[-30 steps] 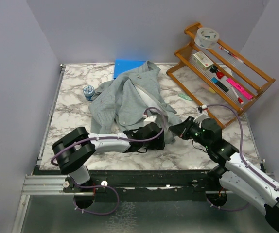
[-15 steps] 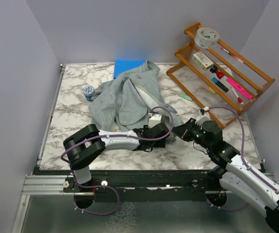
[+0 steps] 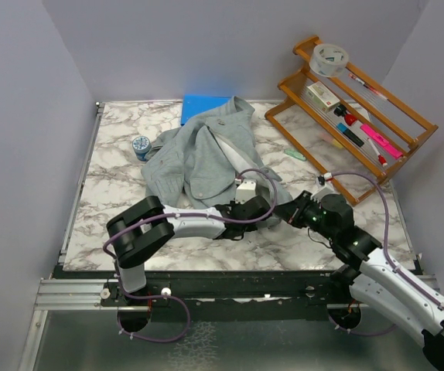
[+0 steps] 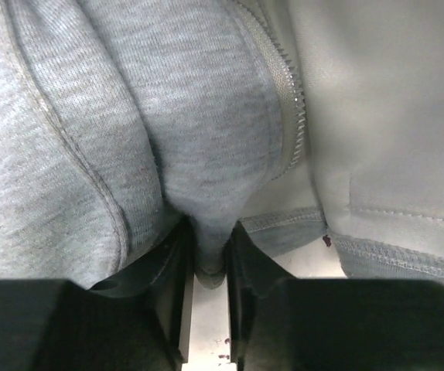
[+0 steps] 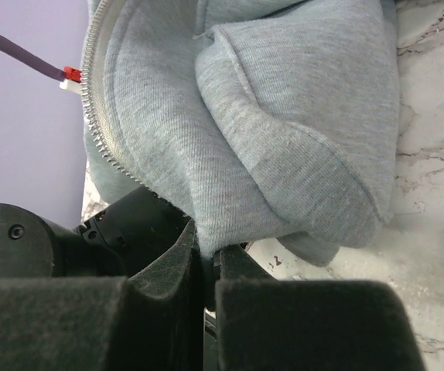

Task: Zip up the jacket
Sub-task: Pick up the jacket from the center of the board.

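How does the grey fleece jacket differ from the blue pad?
The light grey fleece jacket is crumpled; the flat blue rectangular pad is smooth. The larger jacket overlaps the pad. The left hand and right hand pinch the jacket, not the pad. Both lie on the marble table.

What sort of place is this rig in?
Probably a lab test cell, not a home: bare grey walls box in a marble-print table, with staged props, a jacket and a wooden rack.
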Motion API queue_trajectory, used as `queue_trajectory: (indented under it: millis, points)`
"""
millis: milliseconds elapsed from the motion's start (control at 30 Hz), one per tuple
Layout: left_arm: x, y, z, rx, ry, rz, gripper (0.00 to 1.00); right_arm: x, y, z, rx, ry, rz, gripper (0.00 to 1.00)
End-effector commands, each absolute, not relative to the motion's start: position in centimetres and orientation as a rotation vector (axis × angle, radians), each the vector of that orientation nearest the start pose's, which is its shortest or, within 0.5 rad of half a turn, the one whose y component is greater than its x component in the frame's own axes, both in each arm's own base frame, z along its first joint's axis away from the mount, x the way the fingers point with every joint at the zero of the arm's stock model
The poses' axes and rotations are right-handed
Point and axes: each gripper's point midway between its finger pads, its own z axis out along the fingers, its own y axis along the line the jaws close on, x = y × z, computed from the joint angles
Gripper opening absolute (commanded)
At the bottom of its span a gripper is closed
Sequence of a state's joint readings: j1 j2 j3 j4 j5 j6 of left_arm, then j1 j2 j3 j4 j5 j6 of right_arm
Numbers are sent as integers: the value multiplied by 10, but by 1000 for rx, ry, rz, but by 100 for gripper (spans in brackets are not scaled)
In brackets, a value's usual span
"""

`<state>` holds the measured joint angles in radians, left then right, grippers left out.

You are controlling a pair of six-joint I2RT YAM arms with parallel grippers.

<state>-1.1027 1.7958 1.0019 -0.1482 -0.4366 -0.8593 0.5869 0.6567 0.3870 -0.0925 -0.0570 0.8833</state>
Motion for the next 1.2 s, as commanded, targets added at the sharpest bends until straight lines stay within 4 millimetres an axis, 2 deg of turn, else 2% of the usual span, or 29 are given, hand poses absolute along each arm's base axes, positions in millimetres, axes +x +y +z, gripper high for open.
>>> queue_trajectory:
  millis: [0, 133, 167, 267, 400, 500, 667, 800, 1000, 1167]
  points:
    - [204, -317, -20, 234, 2539, -239, 21, 210, 189, 143, 277, 2087, 990, 0]
    - [196, -338, 9, 323, 2445, -509, 16, 208, 189, 145, 263, 2072, 1000, 0]
    - [194, -346, 24, 341, 2405, -594, 16, 208, 189, 146, 260, 2068, 997, 0]
    - [179, -348, 53, 416, 2316, -772, 16, 210, 186, 149, 253, 2053, 980, 0]
    - [164, -337, 91, 445, 2203, -926, 16, 215, 181, 150, 242, 2048, 923, 0]
    - [159, -322, 106, 420, 2153, -990, 19, 220, 179, 152, 225, 2055, 878, 0]
    - [159, -292, 99, 321, 2164, -1028, 22, 225, 179, 152, 211, 2063, 845, 0]
    - [153, -281, 94, 277, 2161, -1095, 29, 224, 181, 148, 211, 2074, 859, 0]
    - [151, -276, 82, 268, 2189, -1080, 37, 219, 188, 142, 217, 2094, 915, 0]
    - [154, -276, 79, 259, 2198, -1066, 38, 218, 191, 140, 215, 2103, 929, 0]
